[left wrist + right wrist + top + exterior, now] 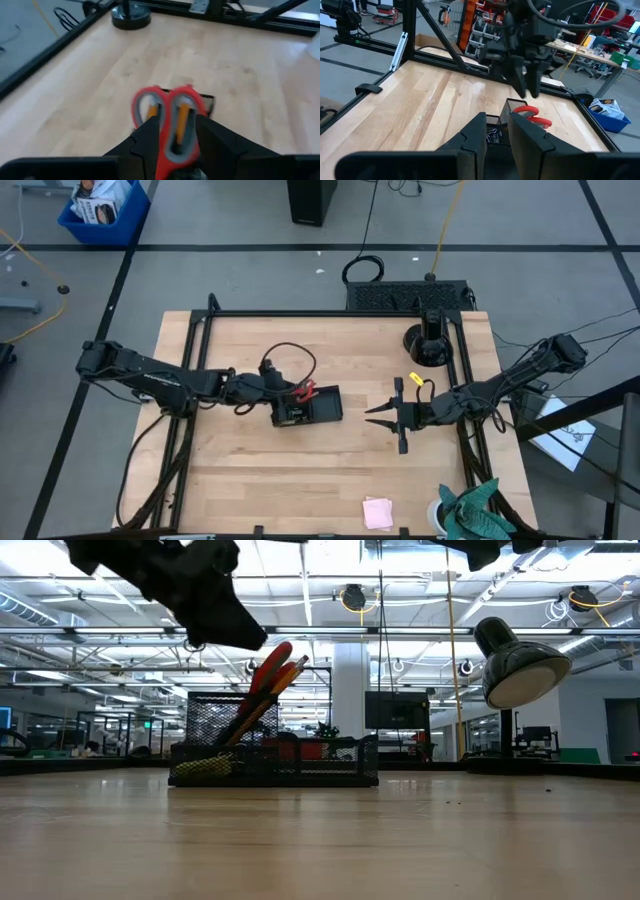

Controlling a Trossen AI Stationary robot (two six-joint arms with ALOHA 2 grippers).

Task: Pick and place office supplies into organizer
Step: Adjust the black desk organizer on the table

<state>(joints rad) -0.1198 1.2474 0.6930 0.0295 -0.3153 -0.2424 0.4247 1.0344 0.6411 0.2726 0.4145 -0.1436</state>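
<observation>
- Pale wooden bench (250,480) boards fill the ground nearest the low camera, bare up to the organizer (275,762).
- Near the front edge in the high view, a pink sticky-note pad (377,512) is seen lying well apart from the organizer; beside it a teal-leaved plant stands in a white pot at the corner.
- At mid-bench the organizer, a black mesh tray, is seen standing upright. Red-handled scissors (268,668) and orange pencils (285,678) lean out of its taller compartment, and something yellow lies low in its left end.
- Small black binder clips (493,134) appear to lie in a lower compartment, though this is hard to make out.
- The left hand (172,135) is held just above the scissors' red handles, its fingers narrowed on either side of them; whether they are being gripped or let go cannot be told.
- The right hand (390,416) is held over bare bench, right of the organizer, fingers set narrow with nothing seen between them.
- Farther back, a round black stand base (428,343) sits by the frame.
- The task is judged largely done: the sticky-note pad is left.
</observation>
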